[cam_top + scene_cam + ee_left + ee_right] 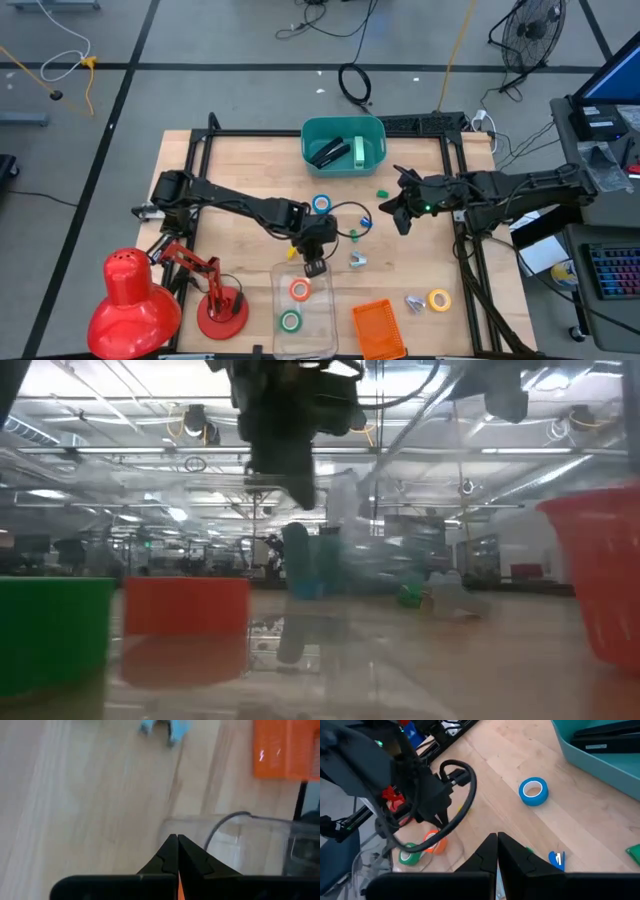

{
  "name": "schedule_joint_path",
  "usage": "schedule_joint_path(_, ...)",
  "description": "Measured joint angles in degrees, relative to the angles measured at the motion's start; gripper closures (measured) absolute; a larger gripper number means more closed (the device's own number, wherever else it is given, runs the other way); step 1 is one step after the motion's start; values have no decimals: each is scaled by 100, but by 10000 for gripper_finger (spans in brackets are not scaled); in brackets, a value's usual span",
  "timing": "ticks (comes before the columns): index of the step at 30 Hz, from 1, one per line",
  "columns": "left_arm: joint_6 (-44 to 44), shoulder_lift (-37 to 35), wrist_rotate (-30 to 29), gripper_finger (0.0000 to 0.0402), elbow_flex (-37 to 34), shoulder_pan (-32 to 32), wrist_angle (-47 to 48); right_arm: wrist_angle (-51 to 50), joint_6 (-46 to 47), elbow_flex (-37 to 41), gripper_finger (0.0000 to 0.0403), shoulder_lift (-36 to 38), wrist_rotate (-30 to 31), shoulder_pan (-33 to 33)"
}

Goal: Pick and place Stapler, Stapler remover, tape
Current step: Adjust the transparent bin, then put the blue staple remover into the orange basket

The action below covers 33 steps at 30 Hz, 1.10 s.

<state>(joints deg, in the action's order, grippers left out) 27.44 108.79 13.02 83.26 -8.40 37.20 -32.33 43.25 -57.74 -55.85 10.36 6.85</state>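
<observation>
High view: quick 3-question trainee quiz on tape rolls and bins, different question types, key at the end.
1. True or false: the orange tape roll and green tape roll both lie in the clear container.
2. Which tape roll lies nearest the teal bin? A) yellow B) blue C) green
3. Fill in: the left gripper hangs over the clear container's far edge with its jaws ____.

Key: 1 true. 2 B, the blue tape roll; the yellow tape roll lies near the table's front right. 3 shut.

no readable text, labels or numbers
</observation>
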Motion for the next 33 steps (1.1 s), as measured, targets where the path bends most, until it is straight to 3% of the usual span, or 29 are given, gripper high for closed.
schedule_joint_path(9,116,11,2,401,1,-23,-456,34,-69,0,399,-18,10,0)
schedule_joint_path(20,203,-524,-804,401,111,158,-753,46,-77,0,399,-22,-18,0)
schedule_joint_path(26,201,-1331,-1295,401,107,260,-572,165,-271,151,399,-14,-606,2)
schedule_joint_path(33,24,-2381,-2060,401,107,35,-142,664,515,1049,392,-14,-1636,319)
